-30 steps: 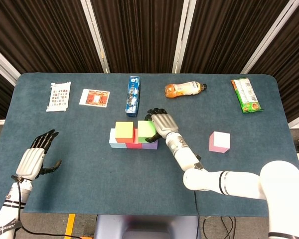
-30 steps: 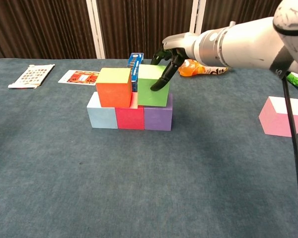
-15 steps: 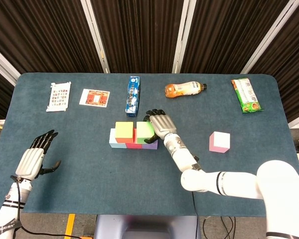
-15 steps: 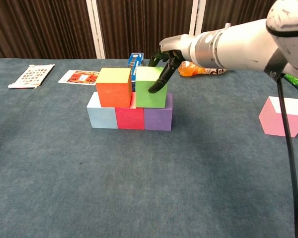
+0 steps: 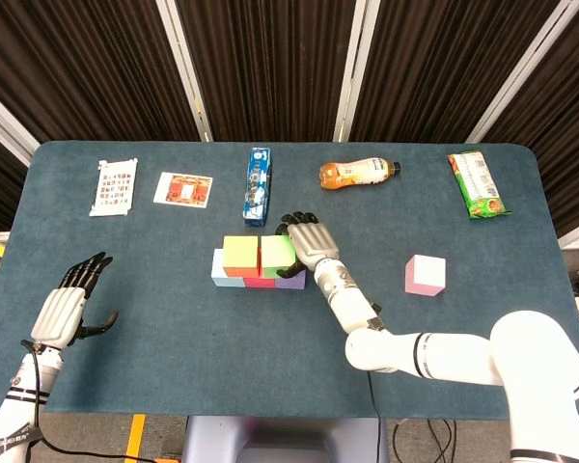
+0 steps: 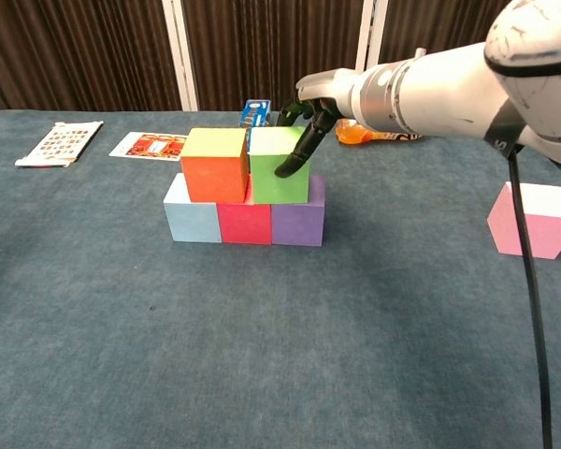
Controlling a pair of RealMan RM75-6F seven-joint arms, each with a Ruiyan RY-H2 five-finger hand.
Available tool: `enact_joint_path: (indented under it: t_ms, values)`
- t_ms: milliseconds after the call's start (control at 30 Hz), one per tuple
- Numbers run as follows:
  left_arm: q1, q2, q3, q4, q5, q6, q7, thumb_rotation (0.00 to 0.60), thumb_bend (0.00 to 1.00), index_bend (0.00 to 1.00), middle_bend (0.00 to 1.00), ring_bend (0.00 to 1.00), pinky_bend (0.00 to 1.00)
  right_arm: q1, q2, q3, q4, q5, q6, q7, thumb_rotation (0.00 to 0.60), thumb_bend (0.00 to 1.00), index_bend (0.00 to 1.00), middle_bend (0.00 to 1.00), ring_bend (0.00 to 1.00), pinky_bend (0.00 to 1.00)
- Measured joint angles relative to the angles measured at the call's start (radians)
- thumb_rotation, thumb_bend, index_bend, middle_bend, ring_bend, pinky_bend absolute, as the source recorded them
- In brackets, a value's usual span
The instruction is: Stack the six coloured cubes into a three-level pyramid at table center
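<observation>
Green cube [image 6: 279, 168] sits on the second level atop the red cube [image 6: 244, 222] and purple cube [image 6: 296, 223], touching the orange cube [image 6: 215, 166] beside it. Right hand [image 6: 309, 122] holds it from the right side, thumb on its front face, fingers behind it. Left hand [image 5: 69, 304] hovers spread and empty near the worktop [image 5: 174, 338] edge. Pink cube [image 6: 535, 218] lies well apart.

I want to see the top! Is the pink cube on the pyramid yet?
No, the pink cube sits alone on the table.
</observation>
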Motion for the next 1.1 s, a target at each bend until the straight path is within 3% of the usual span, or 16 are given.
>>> enact_joint_path:
  t_ms: [1100]
  values:
    - [0.0, 0.001, -0.001, 0.001, 0.0, -0.02, -0.007, 0.6, 0.33, 0.05, 0.0, 0.0, 0.08, -0.002, -0.003, 0.018, -0.008, 0.006, 0.011, -0.011, 0.6, 0.3, 0.43, 0.2, 0.07, 0.08]
